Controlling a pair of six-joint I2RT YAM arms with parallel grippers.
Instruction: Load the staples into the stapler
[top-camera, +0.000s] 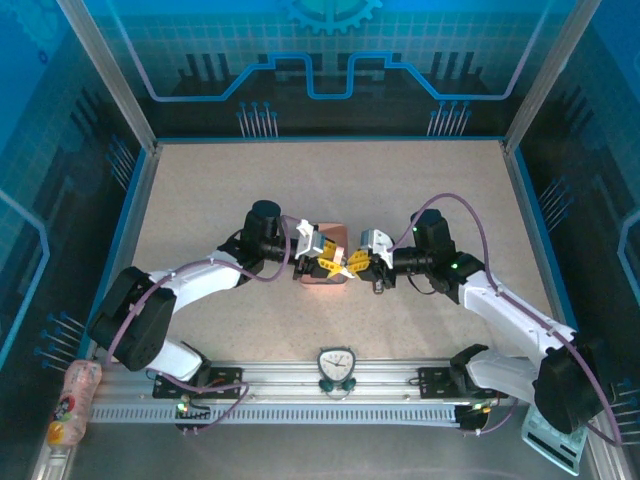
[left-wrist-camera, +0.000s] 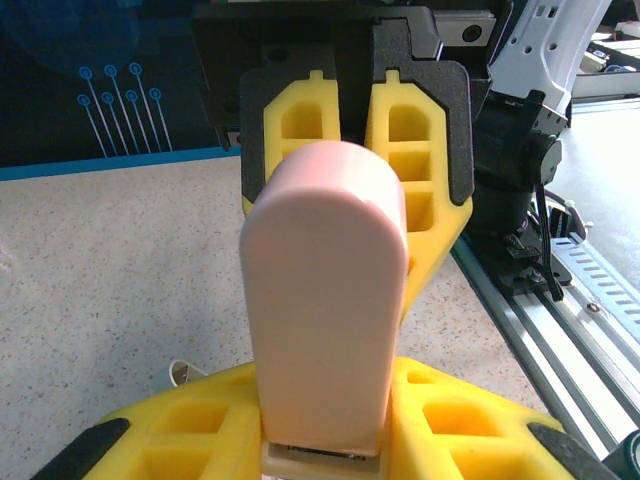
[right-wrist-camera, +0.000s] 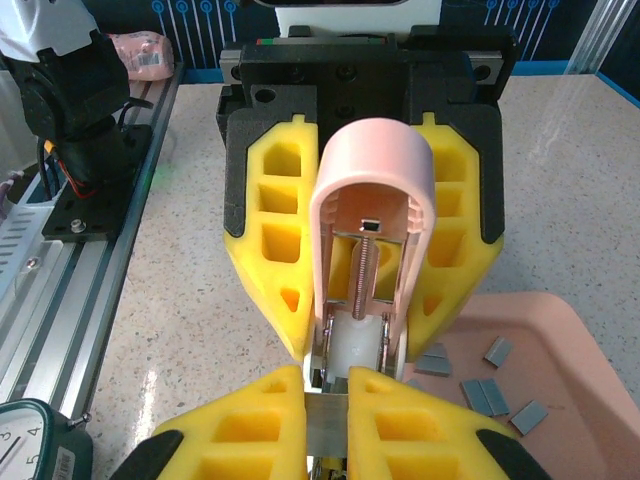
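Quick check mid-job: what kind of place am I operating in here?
Probably a robot test cell in a lab: an aluminium-framed enclosure, blue circuit-pattern wall panels, and a mounting rail along the table's near edge.

Robotics lab test cell: alu-frame enclosure (top-camera: 108, 75) w/ blue circuit-print panels (top-camera: 330, 50) left, right & far; speckled bench top (top-camera: 330, 180); robot arms (top-camera: 190, 285) bolted to slotted alu rail (top-camera: 280, 380) at near edge, timer (top-camera: 336, 368) on it.
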